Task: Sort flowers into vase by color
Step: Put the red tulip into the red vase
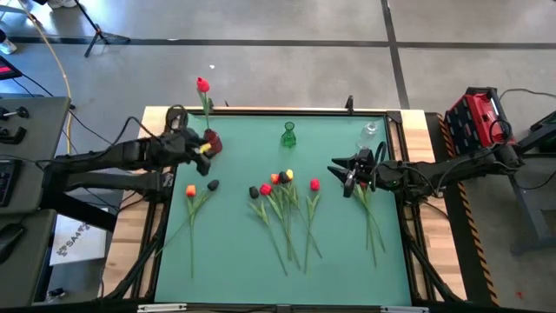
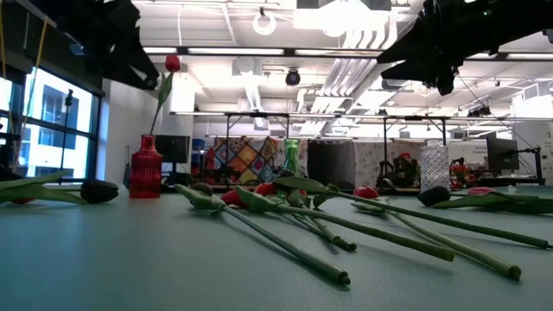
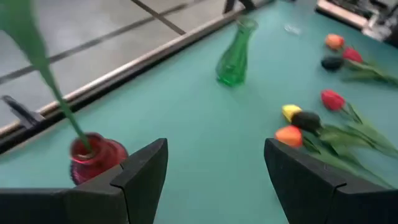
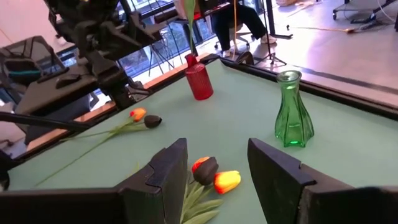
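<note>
Loose tulip-like flowers with long green stems, red, orange, yellow and black heads (image 1: 282, 187), lying mid-frame on green desk (image 1: 243, 261); two more lower left.
One red flower (image 1: 202, 85) standing in red ribbed vase (image 1: 213, 142), upper left.
Green glass vase (image 1: 288, 135) and clear glass vase (image 1: 369, 133) looking empty.
Left hand (image 1: 207, 149) hovering beside red vase, fingers spread wide, gripping nothing.
Right hand (image 1: 349, 174) hanging over right-side stems, fingers parted, gripping nothing.
Judged step: between placements; next move needing descent onto one stem, matching colour to vase.

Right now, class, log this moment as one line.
red vase: one red flower | left pincer: open, beside it | right pincer: open, empty
</note>
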`<act>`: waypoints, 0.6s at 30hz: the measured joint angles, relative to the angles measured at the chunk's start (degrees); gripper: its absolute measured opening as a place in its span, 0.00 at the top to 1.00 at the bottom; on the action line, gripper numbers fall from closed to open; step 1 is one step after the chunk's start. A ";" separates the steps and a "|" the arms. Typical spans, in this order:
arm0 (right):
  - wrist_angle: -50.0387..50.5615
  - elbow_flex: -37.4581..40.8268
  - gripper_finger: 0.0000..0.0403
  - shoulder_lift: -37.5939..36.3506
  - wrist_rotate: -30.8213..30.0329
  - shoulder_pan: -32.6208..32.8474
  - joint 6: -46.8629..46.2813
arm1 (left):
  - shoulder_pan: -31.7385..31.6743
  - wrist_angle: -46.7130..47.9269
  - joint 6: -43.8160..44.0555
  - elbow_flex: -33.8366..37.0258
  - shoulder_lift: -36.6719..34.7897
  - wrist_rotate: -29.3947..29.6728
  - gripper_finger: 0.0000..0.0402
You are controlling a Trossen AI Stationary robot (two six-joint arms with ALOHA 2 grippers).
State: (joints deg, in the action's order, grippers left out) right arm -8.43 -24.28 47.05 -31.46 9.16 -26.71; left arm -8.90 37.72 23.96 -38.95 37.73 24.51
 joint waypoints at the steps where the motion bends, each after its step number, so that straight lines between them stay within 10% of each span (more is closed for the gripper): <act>1: 0.00 0.01 0.61 0.00 -0.02 0.01 -0.22 | 1.05 0.39 0.41 -0.01 0.24 -0.02 0.36; 18: 0.00 0.01 0.61 0.00 -3.32 -0.62 1.10 | 15.46 20.40 28.38 0.01 3.27 -2.84 0.37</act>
State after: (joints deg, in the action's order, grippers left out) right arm -8.43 -24.27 47.05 -34.79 8.54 -25.61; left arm 6.55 58.11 52.34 -38.94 40.99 21.68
